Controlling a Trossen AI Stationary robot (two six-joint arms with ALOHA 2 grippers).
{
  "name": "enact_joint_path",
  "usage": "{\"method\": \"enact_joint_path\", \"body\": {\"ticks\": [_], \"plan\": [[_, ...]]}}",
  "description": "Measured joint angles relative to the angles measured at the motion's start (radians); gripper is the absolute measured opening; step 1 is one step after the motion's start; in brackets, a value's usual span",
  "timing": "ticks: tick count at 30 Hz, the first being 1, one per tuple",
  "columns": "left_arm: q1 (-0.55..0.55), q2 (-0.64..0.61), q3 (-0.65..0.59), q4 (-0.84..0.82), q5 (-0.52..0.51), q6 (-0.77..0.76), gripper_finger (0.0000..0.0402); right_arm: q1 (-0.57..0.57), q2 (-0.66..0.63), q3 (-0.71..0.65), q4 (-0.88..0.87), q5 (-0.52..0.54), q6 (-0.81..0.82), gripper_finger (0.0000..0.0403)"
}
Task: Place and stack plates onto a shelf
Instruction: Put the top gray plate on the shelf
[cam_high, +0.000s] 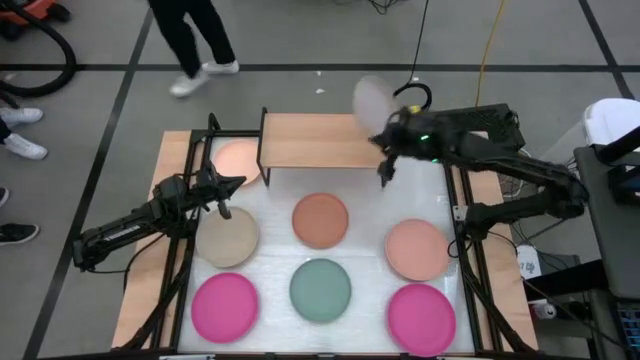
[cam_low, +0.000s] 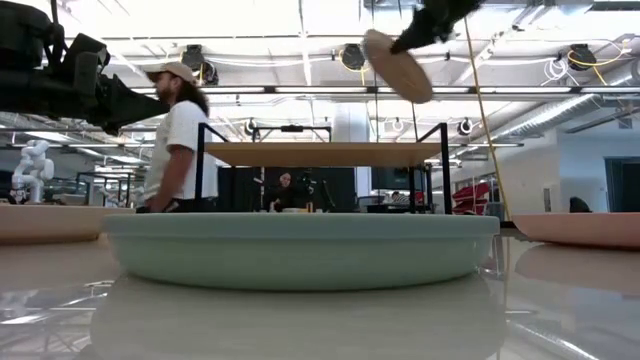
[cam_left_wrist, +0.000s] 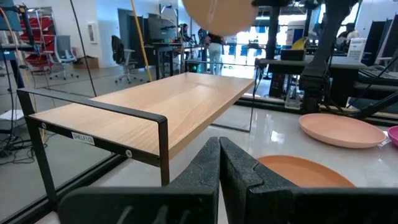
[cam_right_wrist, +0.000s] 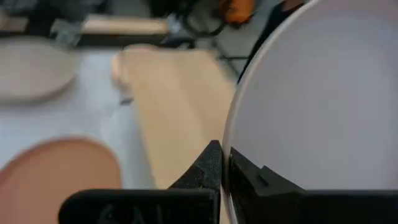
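Note:
The shelf is a light-wood board on black legs at the table's far side. My right gripper is up above the shelf's right end, shut on a pale plate. My left gripper is shut and empty, hovering at the far edge of the beige plate. Flat on the table lie a terracotta plate, a salmon plate, a grey-green plate and two magenta plates. A peach plate lies by the shelf's left end. My right gripper pinches the pale plate by its rim, one finger on each face. The plate is lifted clear, high above the shelf board. It stands out from the fingers tilted, its faces slanting steeply in the low view.
Black frame rails run along the table's left and right sides. A person walks on the floor beyond the far edge. The shelf board carries nothing that shows.

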Motion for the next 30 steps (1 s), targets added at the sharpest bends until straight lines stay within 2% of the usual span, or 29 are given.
{"method": "enact_joint_path", "body": {"ticks": [7, 13, 18, 30], "plan": [[0.000, 0.000, 0.000, 0.000, 0.000, 0.000, 0.0004, 0.038, 0.194, 0.004, -0.027, 0.005, -0.051, 0.0000], [0.000, 0.000, 0.000, 0.000, 0.000, 0.000, 0.0004, 0.039, 0.292, 0.004, -0.059, 0.010, -0.055, 0.0000], [0.000, 0.000, 0.000, 0.000, 0.000, 0.000, 0.0004, 0.038, 0.324, 0.004, -0.062, 0.086, -0.054, 0.0002], [0.000, 0.000, 0.000, 0.000, 0.000, 0.000, 0.0004, 0.039, 0.308, 0.004, -0.032, 0.080, -0.053, 0.0041]]}}
